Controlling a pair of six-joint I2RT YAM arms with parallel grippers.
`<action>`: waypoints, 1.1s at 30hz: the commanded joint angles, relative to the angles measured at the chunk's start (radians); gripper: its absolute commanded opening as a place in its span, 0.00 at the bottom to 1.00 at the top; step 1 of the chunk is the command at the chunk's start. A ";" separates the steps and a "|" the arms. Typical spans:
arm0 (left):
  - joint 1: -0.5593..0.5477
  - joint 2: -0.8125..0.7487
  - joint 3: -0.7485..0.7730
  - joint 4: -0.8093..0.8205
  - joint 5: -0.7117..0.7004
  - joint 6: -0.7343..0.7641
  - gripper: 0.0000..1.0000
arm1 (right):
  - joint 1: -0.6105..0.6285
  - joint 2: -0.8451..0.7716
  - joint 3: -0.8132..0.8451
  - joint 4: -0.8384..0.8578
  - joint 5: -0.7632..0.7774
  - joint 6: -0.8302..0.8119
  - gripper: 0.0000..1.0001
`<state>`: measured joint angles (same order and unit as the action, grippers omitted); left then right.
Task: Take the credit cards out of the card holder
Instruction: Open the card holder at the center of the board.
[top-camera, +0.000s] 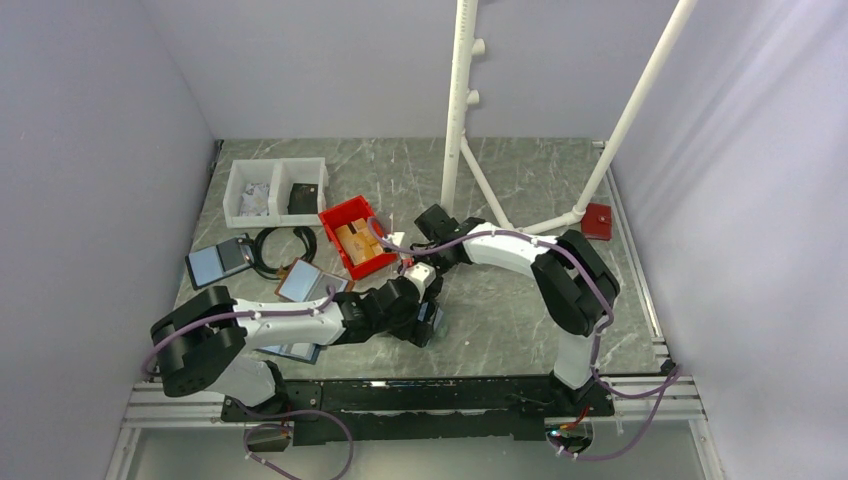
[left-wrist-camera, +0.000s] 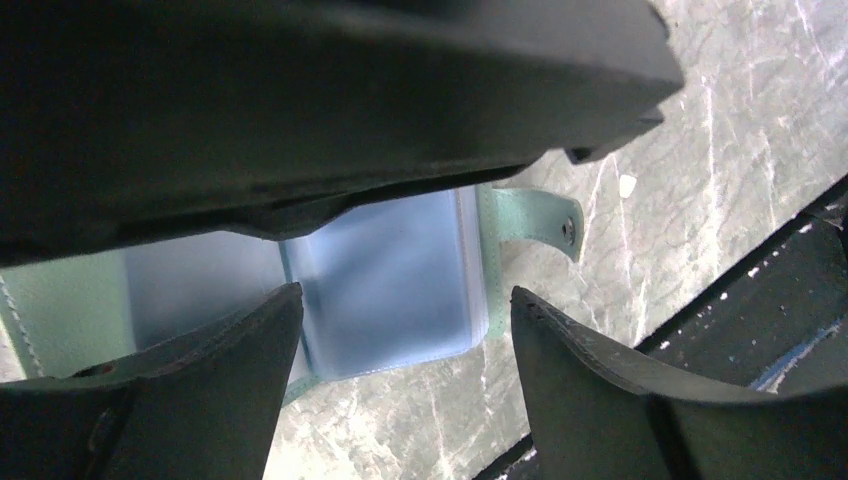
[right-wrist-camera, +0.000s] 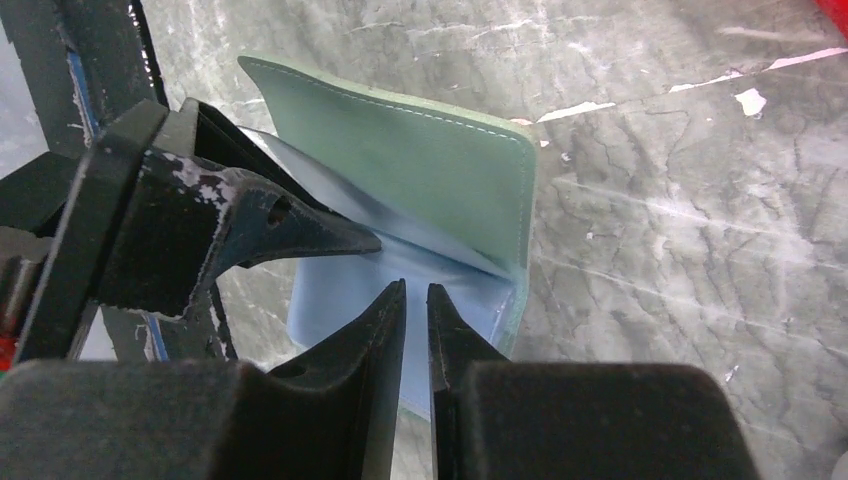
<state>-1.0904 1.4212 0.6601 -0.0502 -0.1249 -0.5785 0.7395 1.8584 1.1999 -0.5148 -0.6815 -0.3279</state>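
Observation:
The card holder (right-wrist-camera: 420, 170) lies open on the marble table between both arms, one teal cover raised at an angle. Its pale blue pocket panels (left-wrist-camera: 390, 280) and small tab (left-wrist-camera: 545, 215) show in the left wrist view. My left gripper (left-wrist-camera: 400, 310) is open, fingers astride the right panel; one finger (right-wrist-camera: 300, 230) reaches under the raised cover. My right gripper (right-wrist-camera: 417, 288) is shut to a thin slit, tips on the blue panel near the fold. From above the holder (top-camera: 434, 322) is mostly hidden under both grippers. I see no credit card in the pockets; orange-tan cards (top-camera: 355, 245) lie in the red bin.
The red bin (top-camera: 340, 214) stands left of the grippers, a white two-part bin (top-camera: 275, 165) behind it. A navy-edged folder (top-camera: 218, 262), a brown-edged folder (top-camera: 308, 280) and a black cable ring (top-camera: 262, 252) lie at left. White pipe posts (top-camera: 455, 150) rise behind.

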 joint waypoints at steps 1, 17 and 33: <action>-0.011 0.023 0.048 -0.081 -0.080 -0.002 0.81 | -0.015 -0.077 0.029 -0.005 -0.038 -0.021 0.16; -0.020 0.076 0.032 -0.085 -0.135 -0.054 0.70 | -0.057 -0.146 0.014 -0.019 -0.076 -0.031 0.15; -0.031 0.065 -0.031 0.028 -0.069 -0.003 0.77 | -0.038 -0.069 0.012 0.000 0.005 0.023 0.13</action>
<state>-1.1210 1.4952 0.6994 0.0368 -0.2462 -0.5755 0.7021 1.8015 1.1824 -0.5411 -0.6476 -0.3275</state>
